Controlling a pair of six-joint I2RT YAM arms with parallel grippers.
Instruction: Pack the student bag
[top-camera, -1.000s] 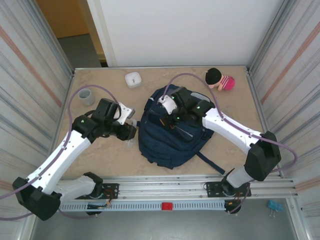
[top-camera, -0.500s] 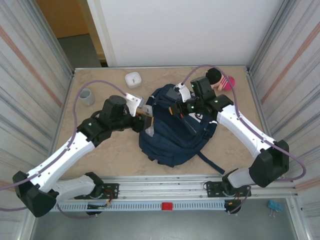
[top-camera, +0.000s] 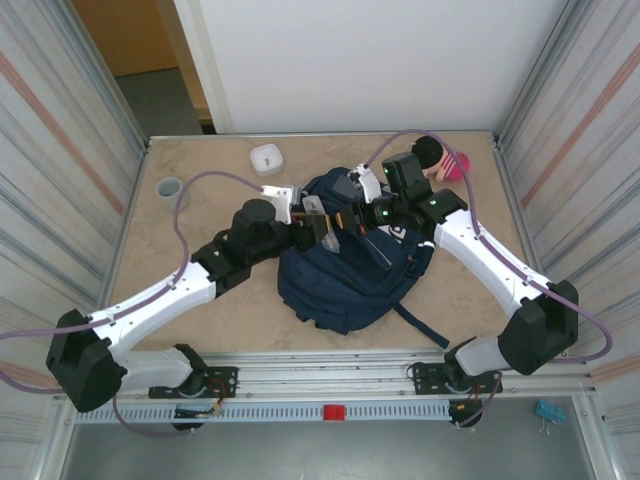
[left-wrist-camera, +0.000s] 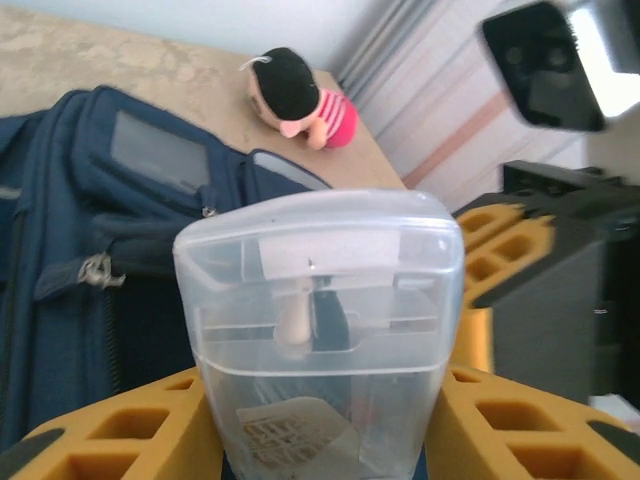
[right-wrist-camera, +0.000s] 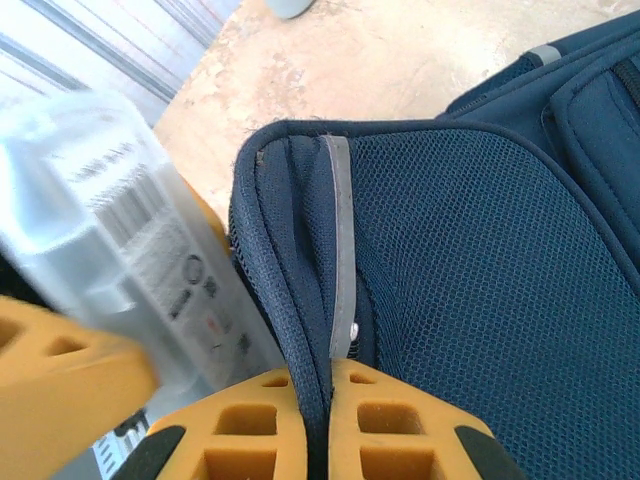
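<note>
The student bag (top-camera: 345, 270), navy fabric with a mesh lining, lies mid-table. My right gripper (top-camera: 352, 217) is shut on the zippered rim of the bag's opening (right-wrist-camera: 300, 300), and the fabric is pinched between its yellow fingers (right-wrist-camera: 395, 430); the gripper (right-wrist-camera: 330, 385) holds that rim lifted. My left gripper (top-camera: 322, 228) is shut on a clear plastic box (left-wrist-camera: 320, 330) with a label and small items inside. It holds the box (right-wrist-camera: 130, 250) at the left edge of the bag's opening, just beside the lifted rim. The bag (left-wrist-camera: 100, 250) lies below and right of the box.
A pink doll with black hair (top-camera: 440, 158) lies at the back right, beyond the bag. A small white container (top-camera: 266, 158) and a grey cup (top-camera: 170, 188) stand at the back left. Striped metal walls close in both sides of the table.
My left arm has swung right, carrying the clear box from the table's left side to the bag's opening. My right gripper pulled the bag's rim up and back, then held still.
</note>
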